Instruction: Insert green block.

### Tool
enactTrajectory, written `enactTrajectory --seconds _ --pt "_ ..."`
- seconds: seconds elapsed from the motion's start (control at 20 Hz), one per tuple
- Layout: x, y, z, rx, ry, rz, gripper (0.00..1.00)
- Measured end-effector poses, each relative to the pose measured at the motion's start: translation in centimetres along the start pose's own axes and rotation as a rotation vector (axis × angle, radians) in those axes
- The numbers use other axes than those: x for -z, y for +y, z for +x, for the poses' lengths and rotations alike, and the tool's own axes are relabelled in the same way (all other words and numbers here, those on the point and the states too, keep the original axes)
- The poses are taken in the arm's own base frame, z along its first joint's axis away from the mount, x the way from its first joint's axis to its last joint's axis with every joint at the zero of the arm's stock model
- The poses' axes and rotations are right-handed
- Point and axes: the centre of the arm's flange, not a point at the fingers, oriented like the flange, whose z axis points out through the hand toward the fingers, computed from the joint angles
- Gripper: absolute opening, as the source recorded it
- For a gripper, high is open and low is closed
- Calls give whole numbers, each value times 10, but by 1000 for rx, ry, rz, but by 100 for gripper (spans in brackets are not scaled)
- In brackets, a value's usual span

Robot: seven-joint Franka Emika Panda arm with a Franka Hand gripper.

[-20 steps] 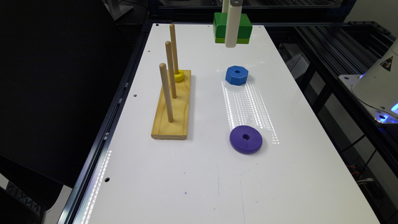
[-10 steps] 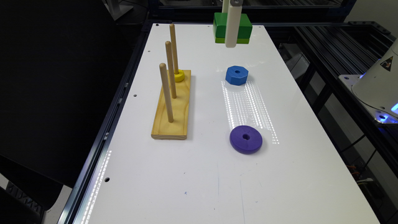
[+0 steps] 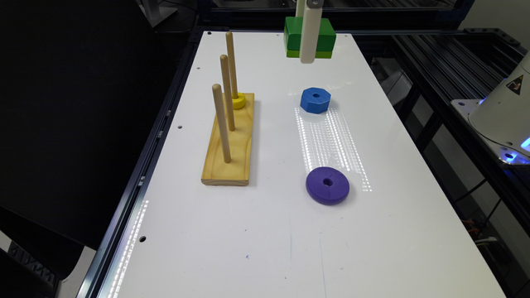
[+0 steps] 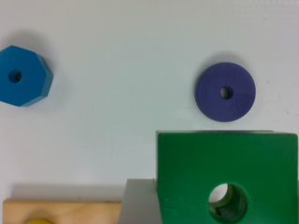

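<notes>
Sitting on a dark frame: a white bench (image 3: 265,231). Standing near its long edge at the exterior view's left: a wooden base (image 3: 232,145) with three pegs (image 3: 221,124), a yellow ring (image 3: 239,100) seated on the far one. Hanging above the far edge: the green block (image 3: 321,35), seemingly lifted clear, gripper (image 3: 309,37) crossing its front face; grip state impossible to tell. Looking rigid, chunky, smooth-sided, probably light wood or foam; flat opposite sides offering the best hold, centre hole (image 4: 227,201) kept unobstructed. Lying mid-bench: a purple disc (image 3: 327,185), a blue block (image 3: 315,99).
</notes>
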Motion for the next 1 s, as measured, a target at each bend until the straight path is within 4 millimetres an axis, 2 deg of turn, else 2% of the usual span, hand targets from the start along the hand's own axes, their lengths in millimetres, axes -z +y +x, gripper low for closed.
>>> enactTrajectory --seconds 0.3,0.75,1.0 --pt "1 -5 -1 7 10 16 0" --pt "-5 -32 29 0 14 42 0" --pt "-6 -40 37 1 15 47 0"
